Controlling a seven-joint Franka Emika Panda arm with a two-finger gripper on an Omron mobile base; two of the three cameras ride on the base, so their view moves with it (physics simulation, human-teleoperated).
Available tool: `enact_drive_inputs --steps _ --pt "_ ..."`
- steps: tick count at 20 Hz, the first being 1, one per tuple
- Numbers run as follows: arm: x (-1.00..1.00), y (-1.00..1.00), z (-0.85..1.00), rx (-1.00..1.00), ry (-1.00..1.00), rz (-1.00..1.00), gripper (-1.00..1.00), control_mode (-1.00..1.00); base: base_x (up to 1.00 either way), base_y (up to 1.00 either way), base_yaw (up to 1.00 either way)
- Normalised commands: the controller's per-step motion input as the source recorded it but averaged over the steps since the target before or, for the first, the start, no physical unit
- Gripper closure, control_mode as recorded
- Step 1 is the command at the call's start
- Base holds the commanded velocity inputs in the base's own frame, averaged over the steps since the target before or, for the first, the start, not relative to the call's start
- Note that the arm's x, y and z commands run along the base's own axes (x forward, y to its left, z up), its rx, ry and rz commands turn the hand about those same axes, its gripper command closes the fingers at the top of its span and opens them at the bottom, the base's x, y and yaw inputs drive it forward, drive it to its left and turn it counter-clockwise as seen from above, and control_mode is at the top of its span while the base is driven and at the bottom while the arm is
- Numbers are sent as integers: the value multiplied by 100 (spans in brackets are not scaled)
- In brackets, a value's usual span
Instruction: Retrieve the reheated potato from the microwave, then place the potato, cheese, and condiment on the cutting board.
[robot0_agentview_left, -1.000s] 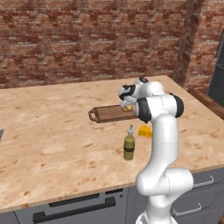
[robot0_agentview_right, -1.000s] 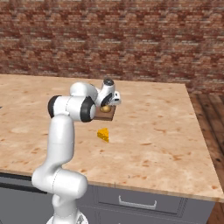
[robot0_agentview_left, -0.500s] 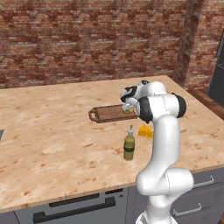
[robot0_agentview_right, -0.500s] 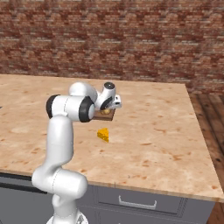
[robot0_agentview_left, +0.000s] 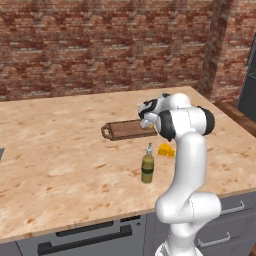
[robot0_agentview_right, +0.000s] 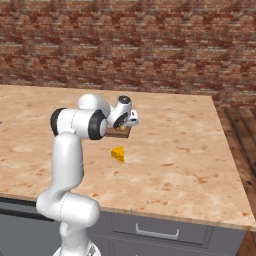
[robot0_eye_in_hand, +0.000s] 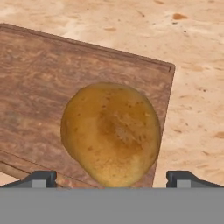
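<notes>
The tan-brown potato (robot0_eye_in_hand: 111, 133) lies on the right end of the dark wooden cutting board (robot0_eye_in_hand: 39, 87), close under the hand. My gripper (robot0_eye_in_hand: 111, 179) is open, its fingertips (robot0_eye_in_hand: 41, 178) standing wide on either side of the potato and not touching it. From the base, the gripper (robot0_agentview_left: 147, 119) hovers over the board (robot0_agentview_left: 122, 131). The yellow cheese (robot0_agentview_left: 166, 150) wedge sits on the counter just in front of the board, also visible as the cheese (robot0_agentview_right: 118, 153) from the right. The olive-green condiment (robot0_agentview_left: 147, 166) bottle stands upright nearer the counter's front edge. The microwave is out of view.
The pale wood countertop (robot0_agentview_left: 55, 165) stretches wide to the left. A brick wall (robot0_agentview_left: 100, 45) runs along the back. The counter's right edge (robot0_agentview_right: 225, 145) drops to a wooden floor. Drawer fronts line the cabinet below.
The hand has stayed over the board's right end, and the arm has hardly moved.
</notes>
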Motion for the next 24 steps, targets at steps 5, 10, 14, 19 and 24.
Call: enact_drive_inputs --steps 5,10,14,19,24 --pt "-19 -3 3 0 0 -6 -100 -100 0 0 0" --pt "-31 -7 9 0 1 -6 -100 -100 0 0 0" --pt "-39 -5 12 0 0 -2 -100 -100 0 0 0" --pt "-38 0 23 5 2 -3 -100 -100 0 0 0" --pt "-34 -1 25 2 7 -1 -100 -100 0 0 0"
